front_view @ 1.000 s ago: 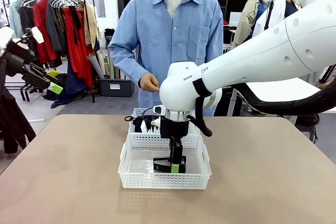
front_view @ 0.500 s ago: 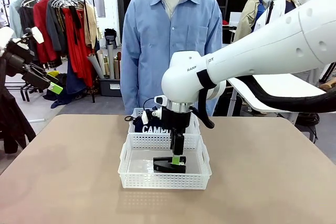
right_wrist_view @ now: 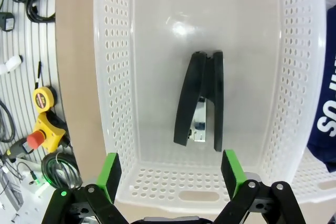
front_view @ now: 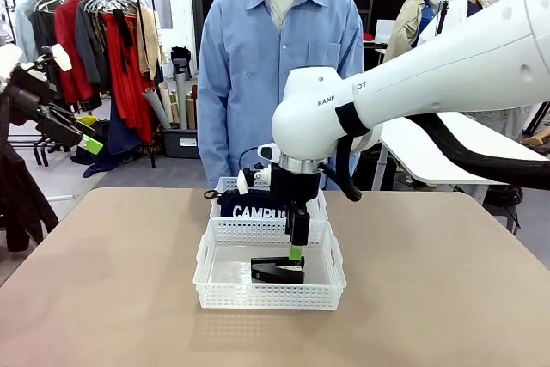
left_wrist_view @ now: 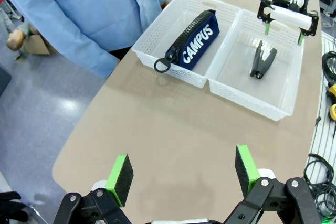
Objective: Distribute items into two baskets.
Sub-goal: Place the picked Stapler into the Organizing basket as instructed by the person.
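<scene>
Stapler (right_wrist_view: 200,105): flat in near basket (front_view: 206,274), nothing gripping it.
Right gripper (front_view: 296,253): jaws wide, empty; lift straight up, clear of rim.
Pouch (left_wrist_view: 195,42): in far basket (left_wrist_view: 152,56).
Left gripper (left_wrist_view: 181,174): jaws wide, empty.

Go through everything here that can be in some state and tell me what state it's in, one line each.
Stapler: lying in the near basket, arms parted at one end, not held.
CAMPUS pouch: lying in the far basket, zip closed as far as it shows.
Right end effector: open, above the stapler, holding nothing.
Left end effector: open, holding nothing, off to the table's side.
</scene>
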Robot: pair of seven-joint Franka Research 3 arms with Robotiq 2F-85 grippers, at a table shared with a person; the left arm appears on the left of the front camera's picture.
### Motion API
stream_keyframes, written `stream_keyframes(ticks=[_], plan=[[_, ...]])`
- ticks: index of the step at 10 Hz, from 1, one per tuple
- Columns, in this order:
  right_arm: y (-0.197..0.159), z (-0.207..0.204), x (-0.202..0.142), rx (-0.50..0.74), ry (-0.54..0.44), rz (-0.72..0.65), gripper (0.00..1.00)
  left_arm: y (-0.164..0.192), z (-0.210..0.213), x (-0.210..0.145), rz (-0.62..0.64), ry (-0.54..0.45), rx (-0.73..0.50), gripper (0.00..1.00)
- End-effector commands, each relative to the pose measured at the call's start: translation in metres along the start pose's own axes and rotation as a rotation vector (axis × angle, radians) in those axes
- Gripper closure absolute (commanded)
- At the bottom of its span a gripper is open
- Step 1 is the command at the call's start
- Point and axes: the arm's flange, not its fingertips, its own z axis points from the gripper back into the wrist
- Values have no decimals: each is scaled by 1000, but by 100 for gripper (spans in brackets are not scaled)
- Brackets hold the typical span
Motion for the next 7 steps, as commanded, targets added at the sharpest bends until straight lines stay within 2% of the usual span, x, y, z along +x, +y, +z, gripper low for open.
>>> stream_keyframes(ticks=[1, 2, 7], plan=[[9, 3, -10, -52, 19, 5, 0, -1, 1, 0, 7, 0, 2, 0], [0, 0, 0, 0, 0, 0, 0, -1, 1, 0, 7, 0, 2, 0], [0, 0, 0, 0, 0, 0, 0, -1, 1, 0, 7, 0, 2, 0]])
